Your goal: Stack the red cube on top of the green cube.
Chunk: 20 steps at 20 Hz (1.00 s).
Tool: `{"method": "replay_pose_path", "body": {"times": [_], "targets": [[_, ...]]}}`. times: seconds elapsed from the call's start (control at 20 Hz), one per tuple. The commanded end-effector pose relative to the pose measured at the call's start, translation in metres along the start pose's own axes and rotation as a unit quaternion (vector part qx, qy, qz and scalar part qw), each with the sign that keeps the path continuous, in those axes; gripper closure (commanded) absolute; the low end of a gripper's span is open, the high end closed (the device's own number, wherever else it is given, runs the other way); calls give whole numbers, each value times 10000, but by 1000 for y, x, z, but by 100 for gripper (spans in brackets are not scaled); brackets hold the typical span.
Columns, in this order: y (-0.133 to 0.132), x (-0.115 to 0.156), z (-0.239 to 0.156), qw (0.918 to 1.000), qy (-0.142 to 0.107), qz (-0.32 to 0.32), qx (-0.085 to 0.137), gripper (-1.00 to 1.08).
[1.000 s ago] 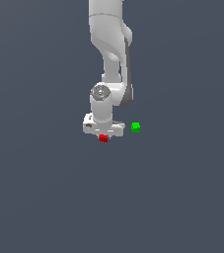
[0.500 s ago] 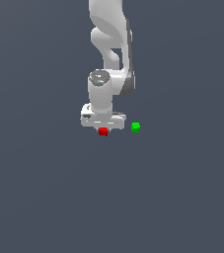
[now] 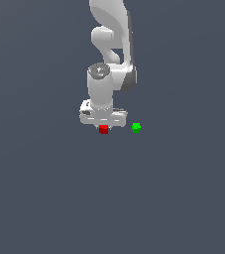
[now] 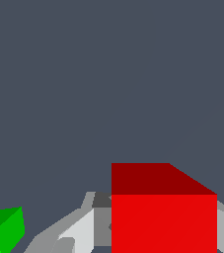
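You see the gripper (image 3: 103,127) closed on the red cube (image 3: 103,129), its fingers mostly hidden behind it. The green cube (image 3: 136,127) sits apart toward the exterior view's right, cropped in the wrist view.

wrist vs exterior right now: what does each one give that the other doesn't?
Wrist only: the red cube close up between the gripper's fingers, its top face distinct.
Exterior only: much of the arm above the gripper, and the open gap between the cubes, with the green cube toward the exterior view's right.
Both: red cube at the gripper, green cube apart, not stacked.
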<state>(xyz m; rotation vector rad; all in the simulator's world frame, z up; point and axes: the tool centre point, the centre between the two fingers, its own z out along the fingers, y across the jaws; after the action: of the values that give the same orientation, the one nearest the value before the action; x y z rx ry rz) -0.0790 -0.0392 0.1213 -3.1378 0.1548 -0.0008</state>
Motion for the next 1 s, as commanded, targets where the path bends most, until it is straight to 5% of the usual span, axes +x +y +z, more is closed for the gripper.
{"method": "replay_pose_path", "body": {"times": [0.0, 0.45, 0.95], "targets": [[0, 0, 1, 10000, -3, 0, 0, 108], [-15, -9, 6, 10000, -3, 0, 0, 108], [-85, -51, 31, 10000, -3, -3, 2, 108]]}}
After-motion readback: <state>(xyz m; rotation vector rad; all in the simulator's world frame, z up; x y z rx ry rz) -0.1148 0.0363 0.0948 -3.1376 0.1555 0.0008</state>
